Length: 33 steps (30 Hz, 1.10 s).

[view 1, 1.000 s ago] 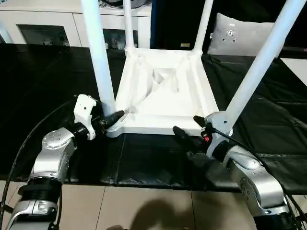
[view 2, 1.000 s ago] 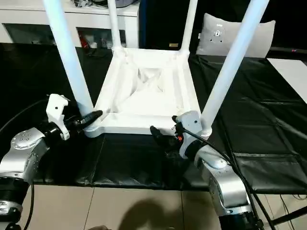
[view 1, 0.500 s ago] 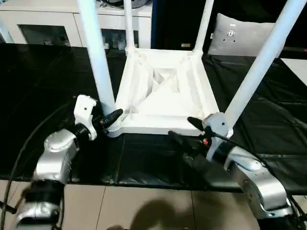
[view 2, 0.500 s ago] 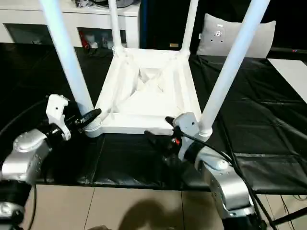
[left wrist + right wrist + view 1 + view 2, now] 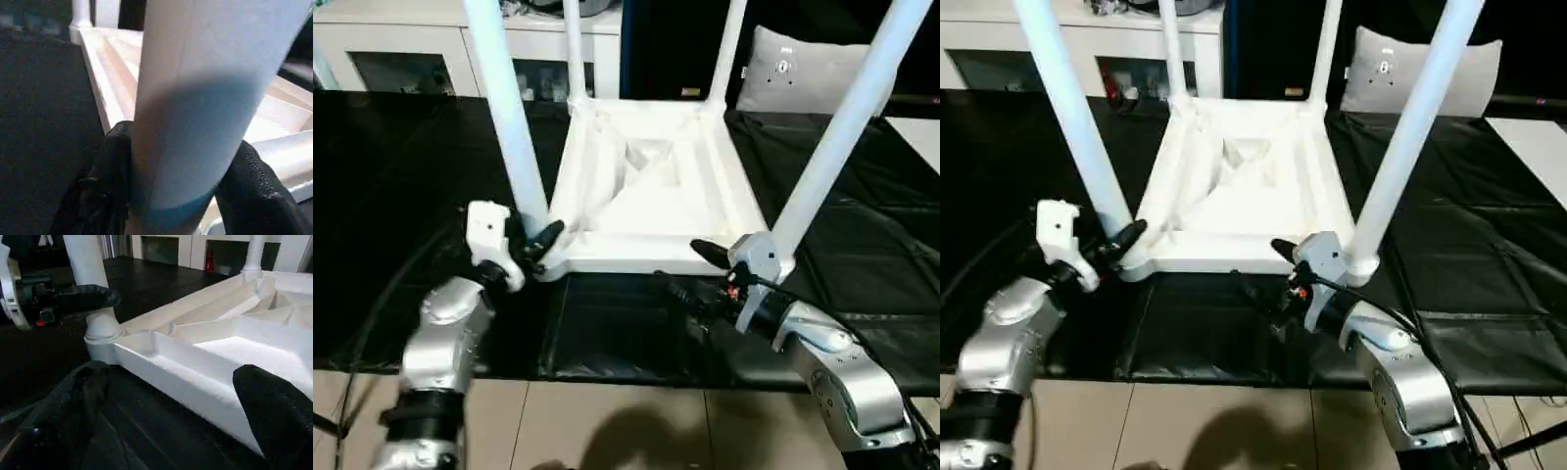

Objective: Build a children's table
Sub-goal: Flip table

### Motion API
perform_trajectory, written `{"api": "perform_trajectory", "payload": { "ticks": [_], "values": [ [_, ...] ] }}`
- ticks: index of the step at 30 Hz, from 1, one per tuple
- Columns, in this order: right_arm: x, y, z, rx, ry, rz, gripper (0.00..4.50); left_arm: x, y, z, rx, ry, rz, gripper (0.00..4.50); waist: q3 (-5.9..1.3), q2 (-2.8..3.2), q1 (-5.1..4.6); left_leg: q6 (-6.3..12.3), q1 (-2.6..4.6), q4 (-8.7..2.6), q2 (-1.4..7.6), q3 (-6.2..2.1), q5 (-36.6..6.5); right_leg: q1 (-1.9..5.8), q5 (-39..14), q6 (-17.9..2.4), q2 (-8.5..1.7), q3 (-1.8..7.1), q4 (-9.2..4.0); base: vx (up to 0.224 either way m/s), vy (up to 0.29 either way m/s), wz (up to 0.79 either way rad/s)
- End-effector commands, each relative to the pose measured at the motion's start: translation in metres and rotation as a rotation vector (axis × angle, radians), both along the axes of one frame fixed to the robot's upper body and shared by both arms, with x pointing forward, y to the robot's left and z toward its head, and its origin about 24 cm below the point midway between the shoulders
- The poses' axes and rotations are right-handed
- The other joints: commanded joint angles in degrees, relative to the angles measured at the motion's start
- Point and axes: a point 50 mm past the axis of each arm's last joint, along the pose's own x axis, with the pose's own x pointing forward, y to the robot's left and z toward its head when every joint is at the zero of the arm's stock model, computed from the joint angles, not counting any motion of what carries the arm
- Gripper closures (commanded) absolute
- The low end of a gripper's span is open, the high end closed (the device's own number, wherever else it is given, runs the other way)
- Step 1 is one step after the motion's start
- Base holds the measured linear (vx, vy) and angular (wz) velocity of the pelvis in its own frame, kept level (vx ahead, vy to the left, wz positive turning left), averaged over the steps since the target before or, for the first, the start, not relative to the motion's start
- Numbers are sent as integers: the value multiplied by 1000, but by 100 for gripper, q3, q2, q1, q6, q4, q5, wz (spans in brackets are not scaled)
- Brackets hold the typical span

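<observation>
White plastic table top [image 5: 651,211] lies upside down on the black-covered work surface [image 5: 401,186], ribbed underside facing up, with all four legs standing in the corner sockets: near-left leg [image 5: 506,117], near-right leg [image 5: 842,127], far-left leg [image 5: 574,49], far-right leg [image 5: 727,49].

Our left gripper [image 5: 171,196] is closed around the near-left leg just above its socket; the left wrist view shows a black finger [image 5: 110,171] pressed against each side of the tube. Our right gripper [image 5: 690,269] is spread wide and holds nothing. Its upper finger [image 5: 710,255] sits over the near edge of the top by the near-right socket [image 5: 759,257], the lower finger down against the black cover in front of that edge. Whether either finger touches the plastic we cannot tell.

Judgement: leg fitting looks complete or nearly so. The step in hand appears to be seating or checking the near-left leg, with the right arm lined up to take the front edge.

Next move, as we read it: close the right gripper on the near rim, then either press the leg home or begin to turn the table upright. Turning calls for both grips firm, since the long legs give leverage and the top could slide on the cover.

A white cabinet [image 5: 401,49] and a grey cushion [image 5: 803,73] stand behind.
</observation>
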Motion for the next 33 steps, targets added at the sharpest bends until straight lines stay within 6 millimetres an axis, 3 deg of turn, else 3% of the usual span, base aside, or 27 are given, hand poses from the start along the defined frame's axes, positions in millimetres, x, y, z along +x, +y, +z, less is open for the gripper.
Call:
{"api": "perform_trajectory", "payload": {
  "ticks": [1,2,3,7,14,21,22,23,24,26,28,30,33],
  "values": [
    [5,-3,6,14,-6,-23,0,-6,-6,-17,-232,127,30,251,-296,-63,25,296,27,-494,456,-141,-756,241,-619,-1448,-550,297,-390,0,0,0],
    [8,-5,4,8,11,-52,0,-8,-8,-20,-256,157,37,251,-285,-97,13,290,26,-494,449,-132,-816,231,-815,-1406,-539,298,-419,0,0,0],
    [10,-5,4,9,25,-75,0,-9,-9,-22,-270,174,40,251,-277,-76,10,264,26,-503,446,-139,-839,224,-979,-1379,-537,296,-422,0,0,0],
    [23,-11,-1,20,102,-204,0,-13,-14,-26,-320,240,33,251,-276,-91,-12,185,45,-497,429,-134,-855,194,-1259,-1310,-515,297,-447,0,0,0],
    [43,-15,3,106,126,-324,0,-18,-26,-21,-345,259,-54,251,-312,-82,21,261,42,-493,442,-119,-470,216,-542,-1297,-508,289,-383,0,0,0],
    [61,-5,18,356,123,-336,0,-18,-31,-19,-332,273,-78,251,-295,-55,3,183,31,-521,448,-103,-623,218,-758,-1275,-512,291,-404,0,0,0],
    [62,-4,19,369,126,-336,0,-18,-31,-19,-331,273,-79,251,-302,-55,0,168,40,-516,447,-97,-634,213,-756,-1273,-510,292,-405,0,0,0],
    [67,-1,20,412,131,-328,0,-18,-32,-19,-321,277,-87,251,-303,-19,-9,138,52,-518,446,-98,-667,205,-755,-1279,-505,291,-404,0,0,0],
    [68,0,20,421,132,-326,0,-18,-33,-19,-318,278,-89,251,-306,-40,-33,125,38,-519,443,-97,-702,216,-754,-1295,-513,292,-407,0,0,0],
    [74,7,21,473,146,-312,0,-18,-36,-20,-305,280,-110,251,-309,-17,-32,98,67,-513,448,-86,-715,192,-731,-1319,-504,295,-407,0,0,0],
    [80,15,24,522,155,-283,0,-18,-40,-19,-288,279,-135,251,-331,22,-5,99,69,-499,446,-76,-586,197,-517,-1370,-506,288,-386,0,0,0],
    [85,21,26,545,166,-279,0,-18,-45,-18,-252,274,-170,251,-346,17,26,164,61,-486,448,-68,-310,215,-95,-1430,-496,277,-338,0,0,0],
    [92,26,27,597,192,-287,0,-18,-47,-19,-224,272,-185,251,-353,42,38,215,67,-484,454,-69,-215,222,93,-1486,-496,268,-309,0,0,0]
  ]
}}
